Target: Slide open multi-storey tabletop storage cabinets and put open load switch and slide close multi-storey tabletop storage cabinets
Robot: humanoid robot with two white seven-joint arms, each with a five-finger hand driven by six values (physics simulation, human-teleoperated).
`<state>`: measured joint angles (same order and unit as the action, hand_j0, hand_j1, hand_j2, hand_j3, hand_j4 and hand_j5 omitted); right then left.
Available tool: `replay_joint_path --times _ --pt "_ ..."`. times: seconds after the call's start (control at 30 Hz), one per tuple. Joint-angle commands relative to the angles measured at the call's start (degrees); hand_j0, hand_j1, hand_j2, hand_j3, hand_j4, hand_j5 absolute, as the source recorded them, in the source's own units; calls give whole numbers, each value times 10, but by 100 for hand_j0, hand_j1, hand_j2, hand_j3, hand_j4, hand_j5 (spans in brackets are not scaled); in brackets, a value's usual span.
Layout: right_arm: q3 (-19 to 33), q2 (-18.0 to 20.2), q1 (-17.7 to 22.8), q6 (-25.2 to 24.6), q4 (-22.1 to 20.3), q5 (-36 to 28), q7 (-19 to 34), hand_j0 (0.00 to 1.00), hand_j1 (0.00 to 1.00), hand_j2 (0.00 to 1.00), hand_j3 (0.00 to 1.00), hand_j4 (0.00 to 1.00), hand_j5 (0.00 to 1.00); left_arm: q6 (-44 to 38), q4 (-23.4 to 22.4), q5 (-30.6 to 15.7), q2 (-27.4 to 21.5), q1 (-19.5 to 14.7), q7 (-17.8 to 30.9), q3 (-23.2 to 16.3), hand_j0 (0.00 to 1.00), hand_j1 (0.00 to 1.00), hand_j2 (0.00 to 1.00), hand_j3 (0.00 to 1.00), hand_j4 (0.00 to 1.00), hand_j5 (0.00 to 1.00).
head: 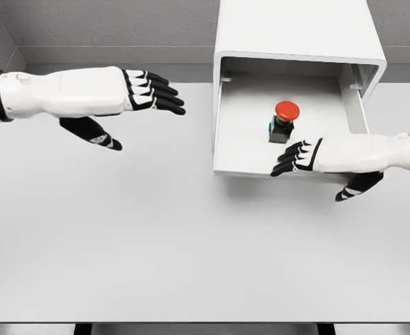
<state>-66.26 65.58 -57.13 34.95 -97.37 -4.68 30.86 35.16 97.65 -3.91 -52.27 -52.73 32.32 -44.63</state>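
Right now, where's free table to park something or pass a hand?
Free: the table in front of both hands, and between the left hand and the cabinet. Crowded: the open drawer, holding the switch, with the right hand at its front edge.

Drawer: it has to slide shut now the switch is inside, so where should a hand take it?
Take the drawer's front edge and push toward the cabinet. The right hand, fingers open, already lies there. Switch sits clear inside.

Cabinet (295, 28) top cut off, both forearms cropped at picture edges
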Motion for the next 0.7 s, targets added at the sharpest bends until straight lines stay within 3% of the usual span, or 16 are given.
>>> replay_joint_path --times 0.0,0.2,0.27,0.67 --pt "3 -2 -1 0 0 13 1 100 100 100 100 100 100 -2 0 -4 -3 0 -1 2 100 100 100 100 100 100" --pt "35 -10 -6 0 1 13 -1 100 100 100 100 100 100 -2 0 -4 -5 2 1 1 100 100 100 100 100 100" --pt "35 -11 -10 0 1 13 -8 100 100 100 100 100 100 -2 -2 -4 -23 4 3 0 100 100 100 100 100 100" --pt "34 -51 -11 0 5 34 -4 100 100 100 100 100 100 -2 -2 -3 -24 18 4 0 100 100 100 100 100 100"
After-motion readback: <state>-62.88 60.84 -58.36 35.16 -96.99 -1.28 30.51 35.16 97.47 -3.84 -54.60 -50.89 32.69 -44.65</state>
